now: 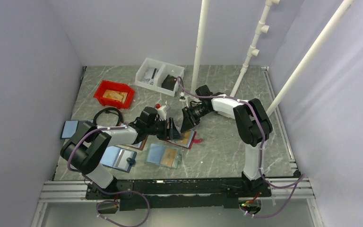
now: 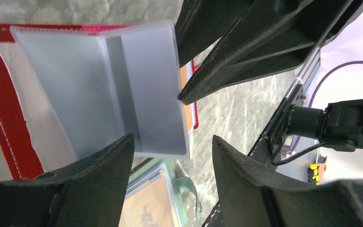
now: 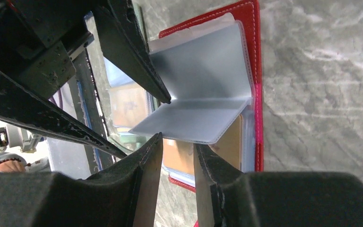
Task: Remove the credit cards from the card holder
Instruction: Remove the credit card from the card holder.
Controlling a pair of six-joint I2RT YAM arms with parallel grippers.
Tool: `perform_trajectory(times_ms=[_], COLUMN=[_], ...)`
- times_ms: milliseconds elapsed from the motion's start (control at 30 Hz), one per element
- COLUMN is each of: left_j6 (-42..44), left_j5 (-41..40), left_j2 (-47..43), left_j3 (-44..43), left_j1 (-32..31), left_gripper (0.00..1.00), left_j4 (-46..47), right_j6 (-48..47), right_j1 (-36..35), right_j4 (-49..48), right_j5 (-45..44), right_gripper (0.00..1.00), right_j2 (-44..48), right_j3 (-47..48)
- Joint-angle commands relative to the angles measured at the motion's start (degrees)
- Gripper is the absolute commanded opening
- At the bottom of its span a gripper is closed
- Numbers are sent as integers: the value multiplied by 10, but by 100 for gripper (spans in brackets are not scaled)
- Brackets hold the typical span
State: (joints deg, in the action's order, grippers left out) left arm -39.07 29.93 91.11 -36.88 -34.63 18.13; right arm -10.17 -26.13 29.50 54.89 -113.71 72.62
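Our left pincer [image 2: 172,139] has its jaws well apart and straddles the clear sleeve [image 2: 99,85] from above. In the right wrist view one of its fingertips [image 3: 163,94] rests in the sleeve's fold. We judge it is there to pin the pages down while the other arm works. Our right pincer [image 3: 177,141] has its jaws drawn close, with only a thin gap between them, right at the free edge of the lifted page. We cannot tell whether it nips that edge or only touches it. The page stands up off the holder, bent at the crease, and we read that as a way of baring the pocket beneath.

The card holder [image 1: 187,140] lies open and flat on the worktop [image 3: 321,94], mid-frame in the top view, between the two pincers. One of the credit cards [image 3: 228,146], an orange one, shows under the raised page in the lower middle of the right wrist view. It is tucked in its pocket, so we judge nothing is out yet. Just below the red holder in the top view lies a teal holder [image 1: 163,155] with an orange card of its own. It is near enough to be mistaken for the right one, so we think the next reach must keep to the red one
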Motion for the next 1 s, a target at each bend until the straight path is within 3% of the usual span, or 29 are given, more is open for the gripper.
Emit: perform_trajectory(times_ms=[0,233,533,967], left_j6=[46,70,66,57], left_j5=[-11,-41,-89,-85], left_j2=[-18,1,11,12], left_j3=[-30,-59,-74,-65], left_j1=[2,2,2,9], left_gripper=[67,68,61,54], left_j4=[-53,-107,-138,-121], right_j6=[-3,-6,-10,-60], right_j1=[-9,-25,-26,-25], right_j4=[2,8,12,48], right_j5=[30,33,24,-3], right_gripper=[32,33,35,48], right_j2=[-17,-16,-9,28], right_j3=[31,37,38,44])
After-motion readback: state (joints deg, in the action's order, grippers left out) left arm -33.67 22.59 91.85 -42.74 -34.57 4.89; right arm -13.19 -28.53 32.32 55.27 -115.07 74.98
